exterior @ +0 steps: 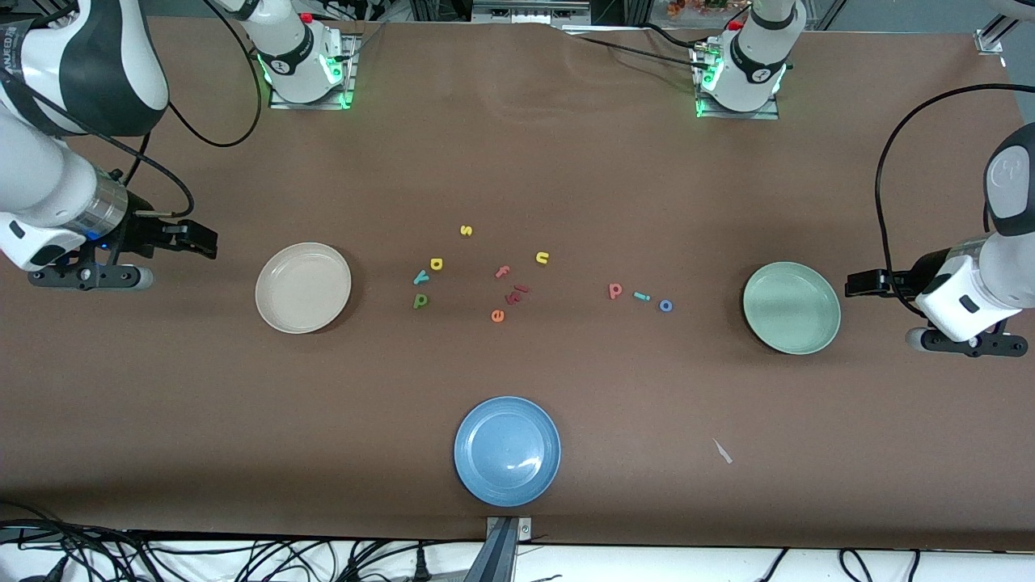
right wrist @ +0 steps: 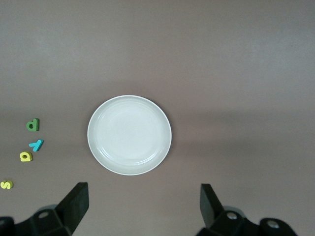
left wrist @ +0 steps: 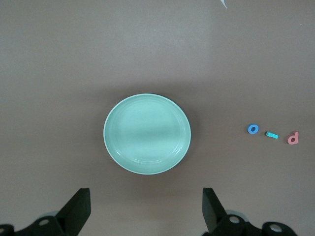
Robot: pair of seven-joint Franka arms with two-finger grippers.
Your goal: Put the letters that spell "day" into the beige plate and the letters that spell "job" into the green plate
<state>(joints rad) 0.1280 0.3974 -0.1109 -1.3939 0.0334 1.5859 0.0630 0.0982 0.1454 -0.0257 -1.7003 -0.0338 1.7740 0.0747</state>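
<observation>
Letters for "day" (exterior: pixel 426 280) lie just past the beige plate (exterior: pixel 303 288) from my wide-open right gripper (exterior: pixel 174 238); my left gripper (exterior: pixel 869 283) waits, wide open, beside the green plate (exterior: pixel 792 307).

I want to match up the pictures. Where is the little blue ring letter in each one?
Front view: the blue "o" lies on the table between the teal "j" and the green plate.
Left wrist view: the blue "o" lies beside the teal "j".
Right wrist view: not in it.
Shared landmark: the green plate, in the front and left wrist views.
</observation>
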